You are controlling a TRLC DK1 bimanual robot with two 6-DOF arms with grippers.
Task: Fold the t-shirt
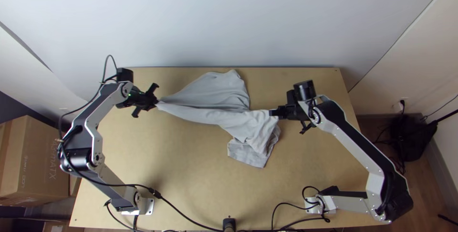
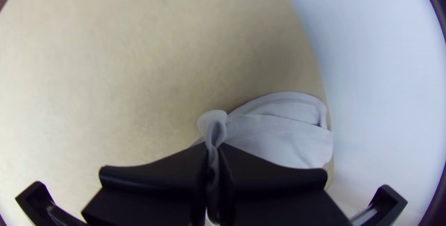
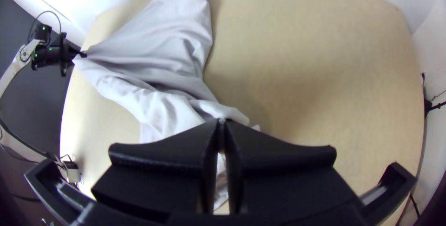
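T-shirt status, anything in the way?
Left gripper and right gripper shut on shirt. Shirt bunched, stretched between them. Cables toward near edge, clear of it.

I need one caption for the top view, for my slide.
Two robot arms stretch a bunched light-grey cloth t-shirt between their black grippers above a light wooden table.

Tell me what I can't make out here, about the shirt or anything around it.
- Left wrist view: which part of the shirt is pinched; the left tool covers it.
- Right wrist view: the shirt's portion behind the right tool, which blocks it.
- Top view: the shirt's inner layers and underside, hidden by its own folds.
- Top view: the far side of the large cardboard box, cut off by the left edge.
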